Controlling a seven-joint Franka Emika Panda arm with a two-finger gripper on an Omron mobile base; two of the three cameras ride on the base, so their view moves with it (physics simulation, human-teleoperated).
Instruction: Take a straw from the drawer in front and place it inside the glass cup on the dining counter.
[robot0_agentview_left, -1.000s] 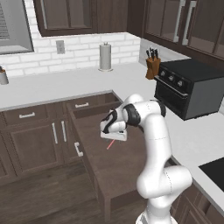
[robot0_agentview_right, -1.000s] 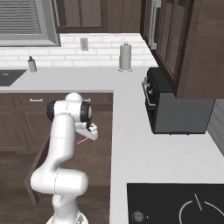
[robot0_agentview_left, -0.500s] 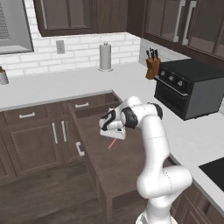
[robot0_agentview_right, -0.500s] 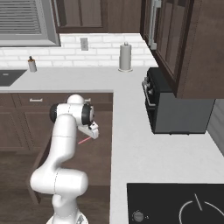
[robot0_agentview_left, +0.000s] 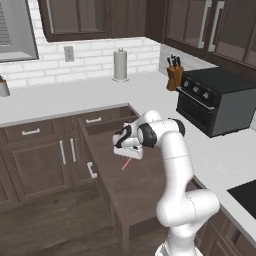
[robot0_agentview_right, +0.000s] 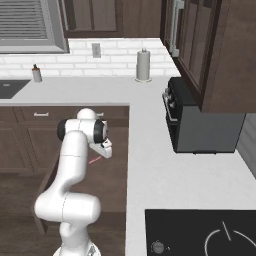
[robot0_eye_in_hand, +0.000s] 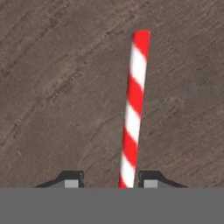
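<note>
The drawer is pulled out and open on top, so a hand can come straight down into it. Its wooden floor is bare all around the straw (the one thing lying there). The pincer sits low over the straw, one finger on each side. Up on the bench, the black oven, knife block and paper roll stand well away.
</note>
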